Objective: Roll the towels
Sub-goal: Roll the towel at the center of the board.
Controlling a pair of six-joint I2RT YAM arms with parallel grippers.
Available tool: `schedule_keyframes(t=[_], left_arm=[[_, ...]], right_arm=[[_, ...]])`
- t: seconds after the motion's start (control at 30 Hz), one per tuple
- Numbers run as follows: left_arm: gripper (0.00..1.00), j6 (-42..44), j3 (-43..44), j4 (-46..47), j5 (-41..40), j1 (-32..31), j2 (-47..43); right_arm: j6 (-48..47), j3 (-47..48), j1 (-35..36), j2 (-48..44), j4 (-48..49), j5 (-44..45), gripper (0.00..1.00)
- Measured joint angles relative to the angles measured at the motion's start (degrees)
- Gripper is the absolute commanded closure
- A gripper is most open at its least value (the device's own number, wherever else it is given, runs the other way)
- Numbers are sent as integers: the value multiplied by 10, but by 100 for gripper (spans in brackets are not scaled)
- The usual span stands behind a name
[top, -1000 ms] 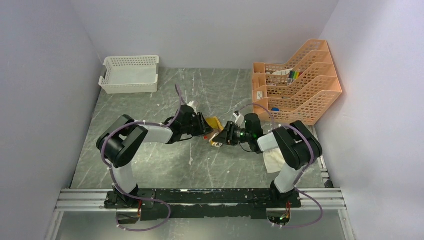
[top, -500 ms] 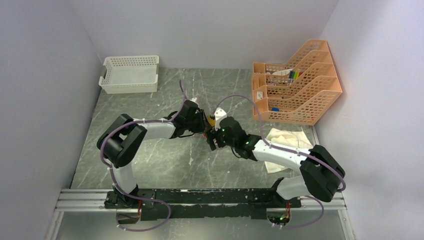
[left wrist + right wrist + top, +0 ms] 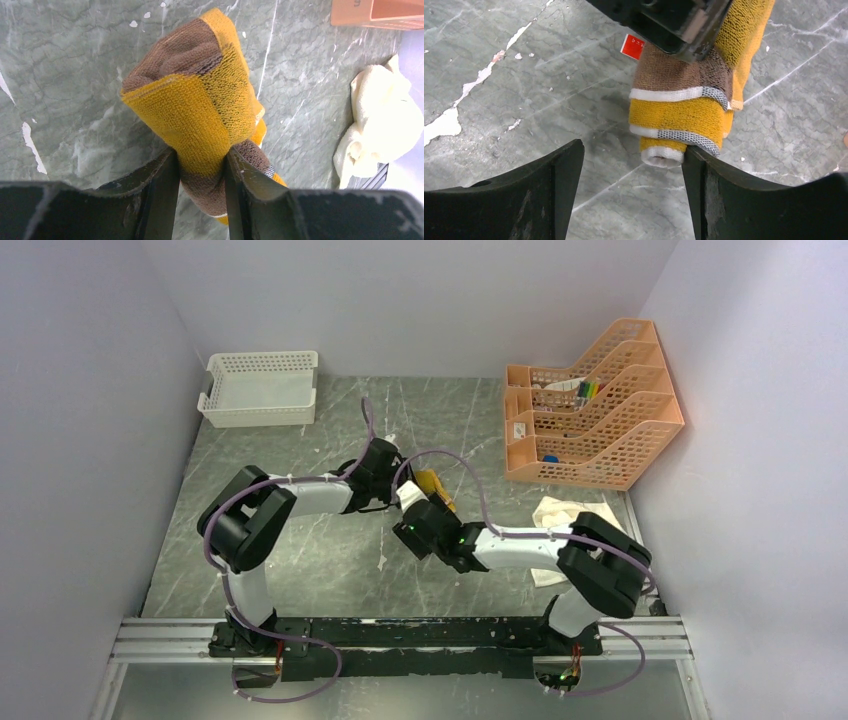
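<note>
The mustard-yellow and brown towel (image 3: 200,100) is bunched into a thick roll in mid-table. My left gripper (image 3: 200,156) is shut on its middle, and both pads press into the cloth. In the top view the yellow towel (image 3: 433,484) shows just right of the left gripper (image 3: 398,483). My right gripper (image 3: 631,160) is open, just short of the roll's striped end (image 3: 676,117), which touches the right finger (image 3: 704,175). From above, the right gripper (image 3: 415,527) sits below the towel. The cream towel (image 3: 565,518) lies crumpled at the right, also seen in the left wrist view (image 3: 382,122).
A white lattice basket (image 3: 260,388) stands at the back left. An orange tiered rack (image 3: 592,405) with small items stands at the back right, its corner showing in the left wrist view (image 3: 375,10). The table (image 3: 300,570) is grey marble with white chips.
My right gripper let go and opened, and its wrist turned almost on the spot, uncovering more of the cream towel. The left gripper kept its hold on the yellow towel and barely moved.
</note>
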Motion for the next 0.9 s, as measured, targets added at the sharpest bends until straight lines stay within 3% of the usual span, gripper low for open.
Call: schedule_keyframes(t=[0.1,0.17,0.27,0.3,0.43,0.63,0.9], left_arm=[[54,0,0,-1,4,0,0],[54,0,0,-2,5,0,0],[53,0,6,-8,9,0,2],[53,0,7,-9,12,1,2],[48,-5,7,-13,28,8,3],[27,-16,7,-36,44,19,-3],[25,-19,2,-54,43,30,-66]], right_arm=[[-2,9,12,23,5,25,34],[-2,16,13,39,7,37,43],[2,31,13,62,6,51,79],[8,37,13,70,5,57,87],[29,40,10,75,5,62,89],[79,17,-25,44,22,-1,94],[182,-75,-173,-36,112,-183,95]])
